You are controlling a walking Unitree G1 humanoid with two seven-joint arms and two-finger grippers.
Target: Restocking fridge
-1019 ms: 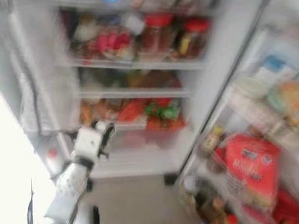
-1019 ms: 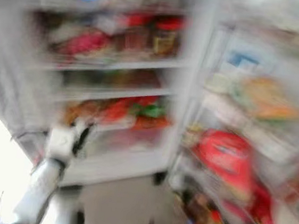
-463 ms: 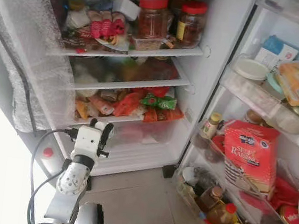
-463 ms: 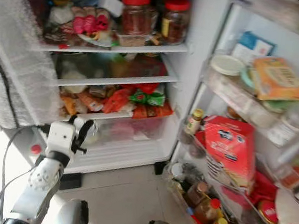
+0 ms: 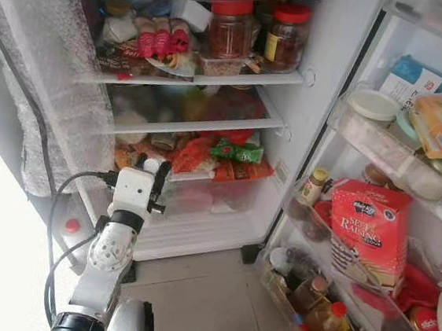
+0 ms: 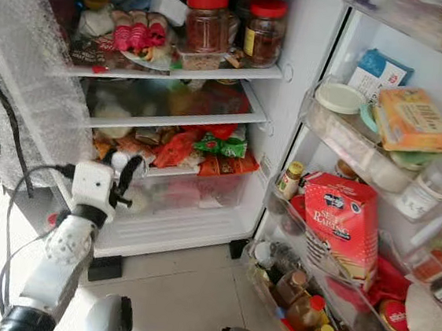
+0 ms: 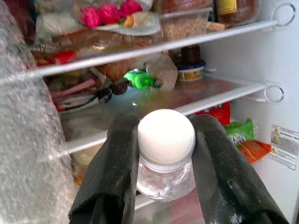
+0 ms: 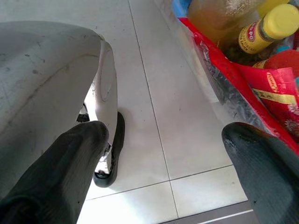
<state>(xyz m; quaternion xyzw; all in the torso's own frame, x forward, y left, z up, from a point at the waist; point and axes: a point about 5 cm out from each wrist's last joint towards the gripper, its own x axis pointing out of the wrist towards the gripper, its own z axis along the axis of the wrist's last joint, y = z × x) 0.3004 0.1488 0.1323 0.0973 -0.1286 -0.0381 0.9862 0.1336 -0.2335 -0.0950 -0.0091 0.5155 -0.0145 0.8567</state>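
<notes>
The left gripper (image 7: 163, 154) is holding a small clear bottle (image 7: 166, 158) with a white cap, its fingers (image 7: 117, 163) clamped on the neck, raised before the open fridge (image 5: 322, 105) shelves, probably for placing it. The right gripper (image 8: 163, 140) is hanging idle above the floor (image 8: 154, 93), fingers apart.
</notes>
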